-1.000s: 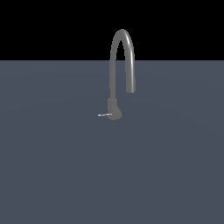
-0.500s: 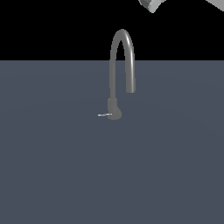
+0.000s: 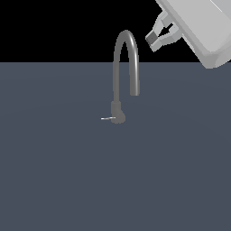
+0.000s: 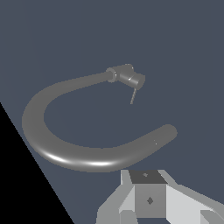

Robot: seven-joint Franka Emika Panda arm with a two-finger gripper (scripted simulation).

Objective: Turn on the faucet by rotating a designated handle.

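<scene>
On the exterior view's left side of the faucet's base, the handle [image 3: 107,118] pokes out sideways as a thin pale rod, free of any contact. It belongs to the faucet [image 3: 122,76], which stands near the middle of the grey tabletop [image 3: 54,180], toward its far edge, its gooseneck arching up and over to end above the surface on the exterior view's right. Further right and higher, the hand [image 3: 154,39] hangs in the air beside the top of the arch, well apart from the handle and holding nothing. Its fingers look to stand only a little apart, though neither view shows the gap clearly. In the wrist view the spout curves beneath the hand [image 4: 148,199], with the handle [image 4: 133,96] beyond it at the base.

This looks like the approach step, with no contact made. The next move calls for descending past the spout toward the base and coming alongside the small rod to push it round without snagging the arch.
</scene>
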